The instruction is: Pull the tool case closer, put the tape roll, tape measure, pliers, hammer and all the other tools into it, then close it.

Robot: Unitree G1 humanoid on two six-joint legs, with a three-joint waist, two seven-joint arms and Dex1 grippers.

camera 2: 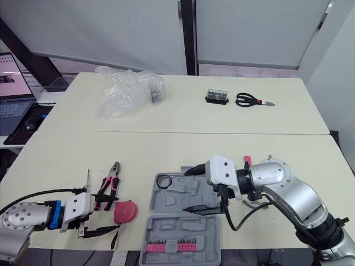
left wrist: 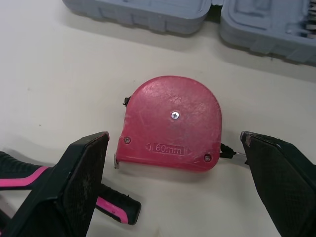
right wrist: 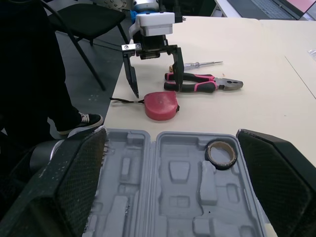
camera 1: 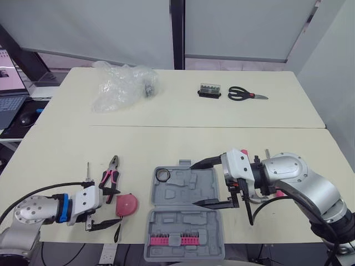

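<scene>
Right now I am holding the left jaws wide, framing the tape measure, which is lying on the desk just beside the open tool case. Closing here, I am risking one finger snagging the pliers handle, or the rounded shell squirting out. The right jaws are hanging wide over the case.

The left end effector sits low at the end of a level forearm, its two black fingers spread wide. The right end effector points toward the robot's left from a bent arm, fingers wide apart too.
</scene>
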